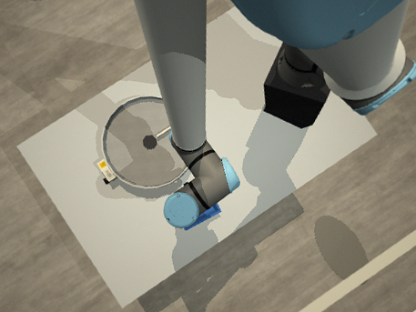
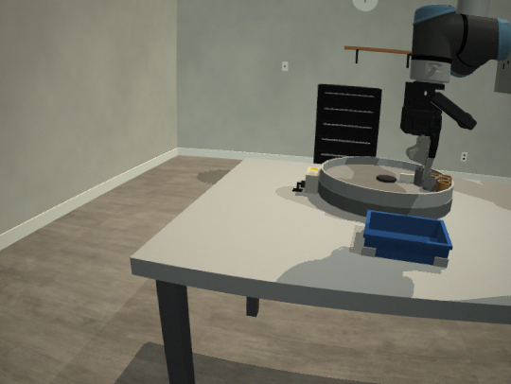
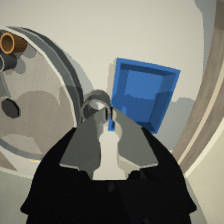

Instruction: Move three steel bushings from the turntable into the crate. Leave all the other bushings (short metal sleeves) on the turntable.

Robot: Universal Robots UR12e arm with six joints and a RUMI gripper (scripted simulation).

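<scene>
My gripper (image 2: 424, 171) (image 3: 109, 107) is shut on the wall of a steel bushing (image 3: 95, 105) (image 2: 418, 177), which hangs left of the fingertips in the wrist view. They are above the gap between the turntable (image 1: 107, 139) (image 2: 369, 199) (image 3: 45, 117) and the blue crate (image 1: 209, 216) (image 2: 402, 252) (image 3: 149, 65), close to the crate's edge. No bushing shows in the visible part of the crate; its near corner is hidden by the fingers. On the turntable, an orange bushing (image 3: 7, 43) (image 2: 443, 184) and a steel bushing (image 3: 9, 62) (image 2: 429, 183) show. The arm hides the gripper in the top view.
The turntable has a raised rim, a dark centre hub (image 1: 149, 141) (image 2: 386, 178) (image 3: 10, 107) and a pale bar (image 1: 163, 132) (image 2: 407, 178). A small white box (image 1: 106, 169) (image 2: 312, 181) with a yellow mark sits at its outside. The black arm base (image 1: 293, 106) stands farther along the table.
</scene>
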